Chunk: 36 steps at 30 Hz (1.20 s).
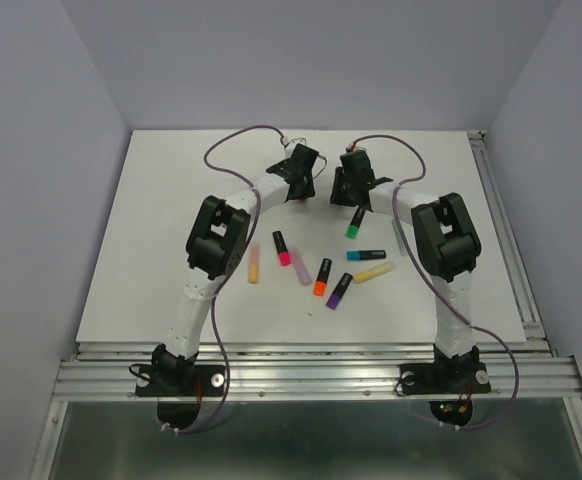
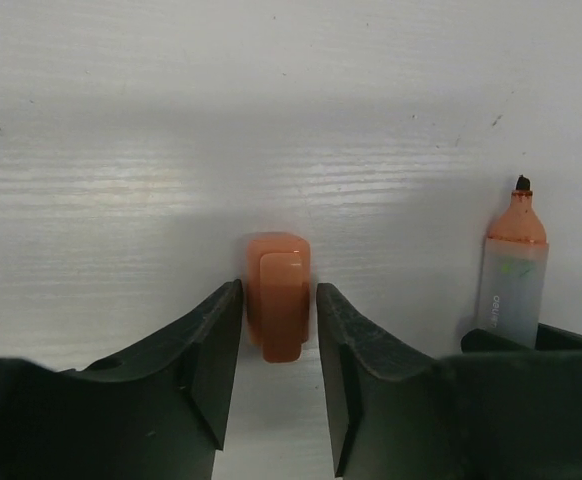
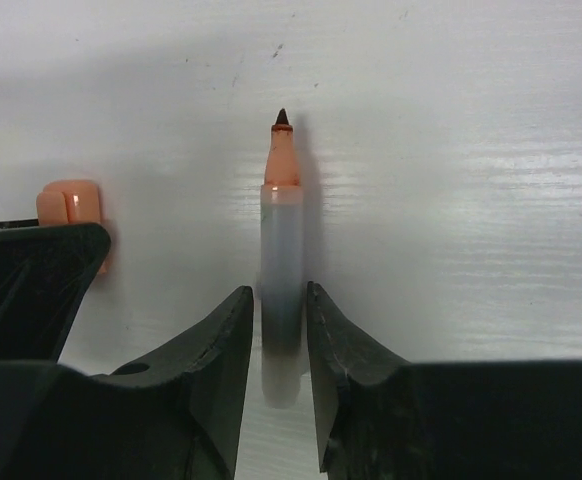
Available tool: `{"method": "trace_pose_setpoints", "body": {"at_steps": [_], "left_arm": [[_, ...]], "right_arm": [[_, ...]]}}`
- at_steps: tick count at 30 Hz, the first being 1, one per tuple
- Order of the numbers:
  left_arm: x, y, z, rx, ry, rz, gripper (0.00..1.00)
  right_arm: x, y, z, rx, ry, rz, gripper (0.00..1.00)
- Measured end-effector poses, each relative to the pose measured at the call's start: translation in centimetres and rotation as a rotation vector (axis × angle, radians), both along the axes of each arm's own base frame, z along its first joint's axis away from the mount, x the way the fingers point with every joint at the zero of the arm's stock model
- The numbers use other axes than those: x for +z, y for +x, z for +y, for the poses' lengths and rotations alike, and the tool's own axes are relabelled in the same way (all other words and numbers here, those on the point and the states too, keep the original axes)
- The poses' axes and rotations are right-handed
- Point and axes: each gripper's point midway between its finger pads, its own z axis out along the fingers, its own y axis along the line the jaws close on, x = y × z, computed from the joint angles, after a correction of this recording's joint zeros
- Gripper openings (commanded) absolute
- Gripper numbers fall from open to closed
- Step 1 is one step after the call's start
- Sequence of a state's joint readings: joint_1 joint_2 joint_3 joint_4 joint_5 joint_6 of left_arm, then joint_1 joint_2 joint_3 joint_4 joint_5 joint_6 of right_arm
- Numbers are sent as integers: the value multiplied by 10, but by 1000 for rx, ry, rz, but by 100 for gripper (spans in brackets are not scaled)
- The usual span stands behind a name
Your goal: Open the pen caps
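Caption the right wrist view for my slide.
Right tool flanks an uncapped peach pen on the table, cap lying alongside.

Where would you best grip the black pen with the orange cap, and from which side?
Probably its black barrel, the far part, from above, closing across its width: the pen lies flat, apart from the other pens, and the orange cap at its near end is left free to pull.

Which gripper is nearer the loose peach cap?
Left. The peach cap lies between the fingers of the left gripper; the right gripper straddles the uncapped pen beside it.
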<state>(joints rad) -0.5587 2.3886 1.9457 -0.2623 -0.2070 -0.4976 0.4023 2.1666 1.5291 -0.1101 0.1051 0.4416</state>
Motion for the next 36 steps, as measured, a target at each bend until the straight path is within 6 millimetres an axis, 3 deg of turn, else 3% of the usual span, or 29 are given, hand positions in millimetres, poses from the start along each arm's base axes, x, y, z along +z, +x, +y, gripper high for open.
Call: {"method": "trace_pose_setpoints", "body": {"at_steps": [5, 6, 8, 9, 11, 12, 15, 19, 21, 23, 25, 26, 31, 33, 36], "left_arm": [[1, -3, -3, -28, -3, 9, 61], [2, -4, -2, -30, -2, 13, 69], [5, -6, -1, -33, 4, 19, 77], [8, -8, 1, -31, 5, 19, 85], [23, -14, 5, -29, 2, 13, 87], [36, -18, 7, -29, -7, 1, 94], [75, -32, 15, -28, -37, -42, 99], [145, -69, 39, -11, -103, -137, 99], [169, -91, 55, 14, -139, -179, 99], [177, -113, 71, 48, -162, -190, 99], [170, -132, 84, 74, -168, -179, 99], [161, -139, 89, 85, -164, -164, 99], [69, -190, 120, 140, -65, 46, 98], [43, -208, 131, 156, -24, 124, 97], [26, -217, 136, 174, 2, 174, 94]], "right_arm": [[1, -1, -3, -4, -16, 13, 54], [2, -1, -3, -7, -20, 15, 62], [5, 0, -4, -8, -25, 15, 68], [6, 0, -5, -11, -28, 15, 73], [11, -2, -6, -11, -31, 16, 84], [15, -4, -6, -9, -31, 15, 100], [48, -9, -8, -6, -10, -27, 100], [123, -36, -16, -14, 73, -149, 100], [162, -56, -23, -21, 124, -234, 100], [177, -81, -33, -27, 159, -277, 100], [178, -108, -45, -38, 173, -293, 100], [169, -119, -50, -45, 175, -285, 100], [106, -176, -76, -86, 148, -172, 100], [93, -188, -80, -92, 144, -147, 100], [86, -196, -84, -99, 143, -125, 100]]}}
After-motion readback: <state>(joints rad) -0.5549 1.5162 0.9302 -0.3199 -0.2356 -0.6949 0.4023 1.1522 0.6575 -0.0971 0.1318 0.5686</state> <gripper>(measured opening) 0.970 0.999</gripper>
